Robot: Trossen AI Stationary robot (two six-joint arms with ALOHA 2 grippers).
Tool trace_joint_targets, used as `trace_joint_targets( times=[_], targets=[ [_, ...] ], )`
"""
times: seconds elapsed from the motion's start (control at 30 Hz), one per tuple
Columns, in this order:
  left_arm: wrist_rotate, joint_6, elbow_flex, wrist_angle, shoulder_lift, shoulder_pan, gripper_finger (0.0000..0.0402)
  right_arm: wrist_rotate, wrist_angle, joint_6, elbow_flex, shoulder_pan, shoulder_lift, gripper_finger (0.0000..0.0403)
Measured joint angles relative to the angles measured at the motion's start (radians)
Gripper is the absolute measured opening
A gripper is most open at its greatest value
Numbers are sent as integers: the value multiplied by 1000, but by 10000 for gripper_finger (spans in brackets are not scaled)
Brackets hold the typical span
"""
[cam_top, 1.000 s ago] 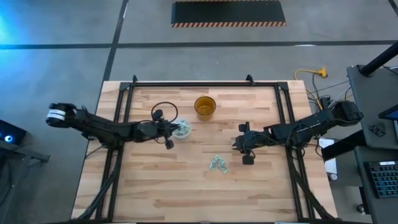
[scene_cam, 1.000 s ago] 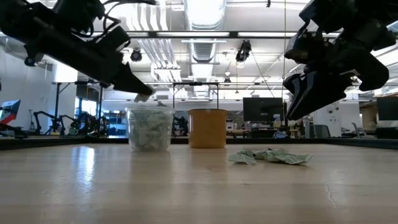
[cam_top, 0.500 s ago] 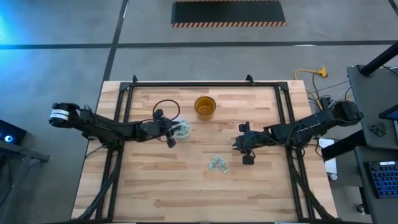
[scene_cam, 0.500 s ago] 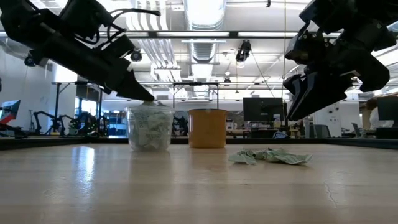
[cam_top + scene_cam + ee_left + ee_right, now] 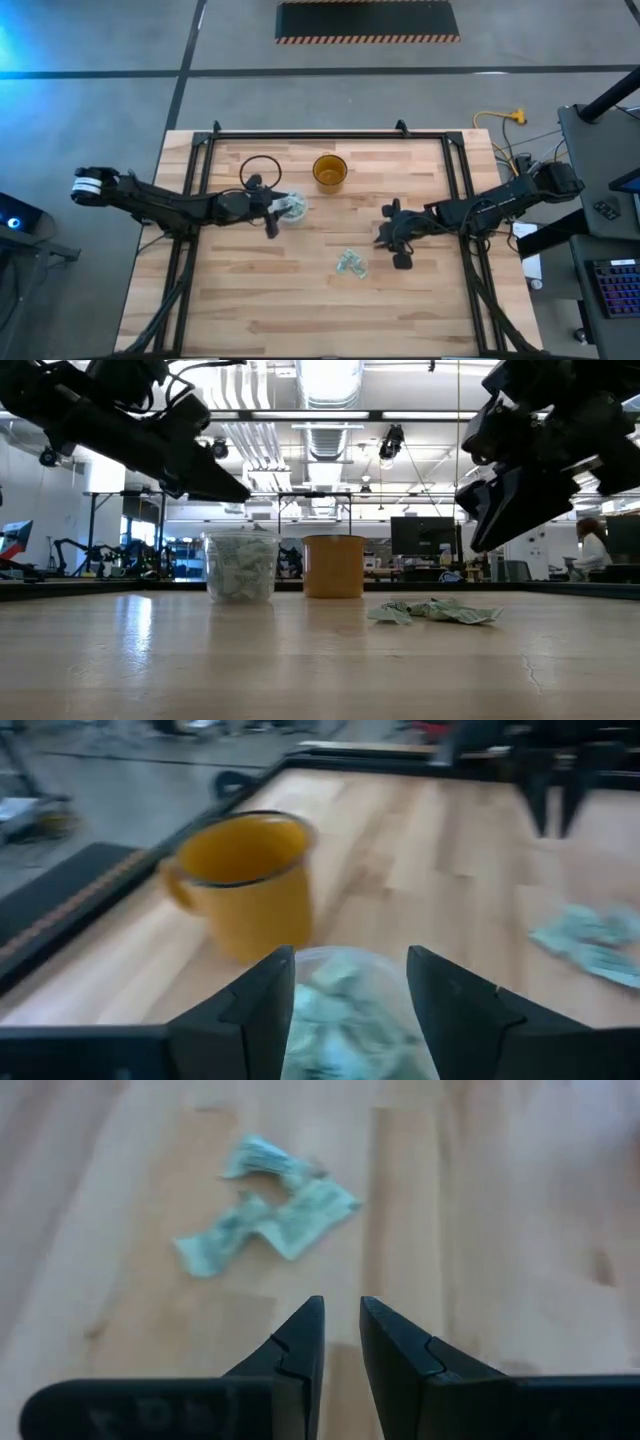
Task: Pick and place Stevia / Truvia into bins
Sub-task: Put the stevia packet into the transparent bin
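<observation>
Left gripper (image 5: 348, 982) hovering open over the clear cup (image 5: 240, 566)

The cup is sitting full of sachets beside the amber cup (image 5: 329, 171) on the tabletop (image 5: 300, 290). Loose sachets (image 5: 351, 262) are lying near the right gripper (image 5: 341, 1330), which is hanging empty, fingers slightly apart.

Left end effector (image 5: 274, 212) poised over translucent cup (image 5: 292, 208), fingers (image 5: 262, 1005) spread apart, empty. Right end effector (image 5: 397, 247) raised well right of that cup, fingers (image 5: 300, 1350) nearly together.
</observation>
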Motion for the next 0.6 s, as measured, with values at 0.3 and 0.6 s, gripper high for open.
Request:
trace_joint_targets(
  times=[0.3, 0.6],
  targets=[
    [134, 0, 0, -2, -27, -67, 178, -89, 218, -129, -20, 65, 98, 59],
    [134, 0, 0, -3, -42, -95, 177, -23, 272, -214, 20, 63, 259, 59]
  ],
)
